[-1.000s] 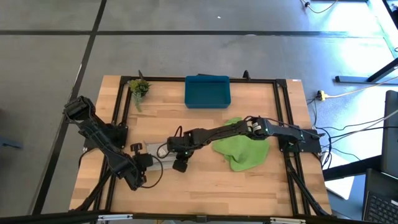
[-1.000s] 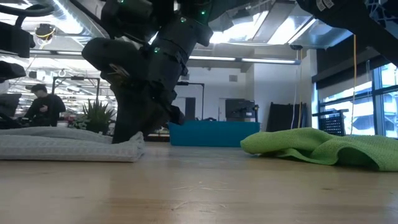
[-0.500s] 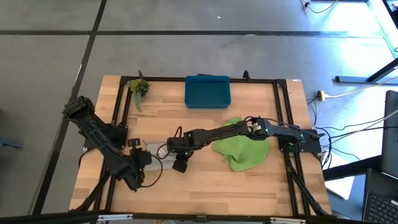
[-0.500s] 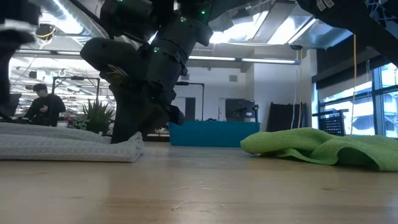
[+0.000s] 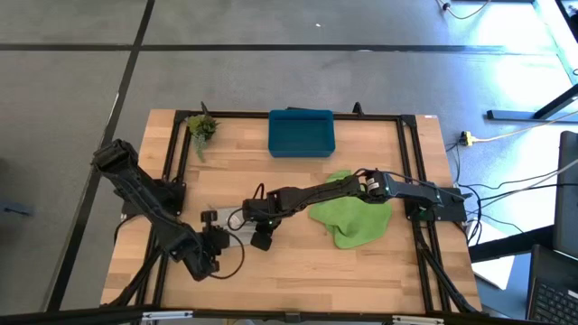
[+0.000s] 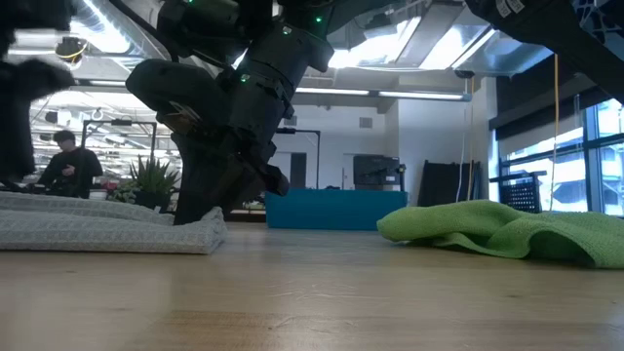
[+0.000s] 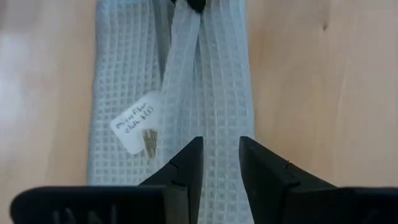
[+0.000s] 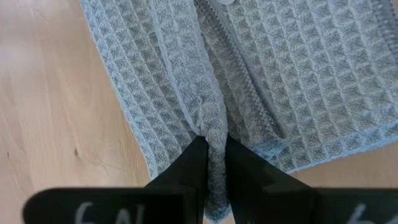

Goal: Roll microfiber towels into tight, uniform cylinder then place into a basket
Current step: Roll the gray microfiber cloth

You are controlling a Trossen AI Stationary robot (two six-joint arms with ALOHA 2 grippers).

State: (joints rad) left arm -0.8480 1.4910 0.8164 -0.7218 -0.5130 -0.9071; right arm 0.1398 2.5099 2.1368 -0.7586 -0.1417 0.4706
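The light grey towel (image 7: 186, 87) lies folded into a long strip on the table, a white tag (image 7: 138, 124) on top. My left gripper (image 7: 221, 146) hovers open over its left end (image 5: 217, 238); I cannot tell whether the fingers touch the cloth. My right gripper (image 8: 211, 146) reaches across the table to the strip's right end (image 5: 253, 224) and is shut on it. The lime green towel (image 5: 352, 221) lies crumpled on the table under the right arm. The teal basket (image 5: 301, 133) stands at the far edge. My right gripper pinches a raised fold (image 8: 211, 124) of the grey towel between its two fingers, at the strip's right end near a hemmed edge. The fingers slant down from the table's right side. The rest of the towel (image 6: 97, 229) lies flat and slack on the table.
A small green plant sprig (image 5: 200, 126) lies at the far left corner. Black frame rails (image 5: 408, 171) run along the table's sides. Bare wood lies along the near edge. A person (image 6: 68, 166) sits in the room beyond.
My left gripper has shifted a little toward the table's right and near edge and has risen; its dark shape has come into the low view at the left. The grey towel has stayed flat where it was.
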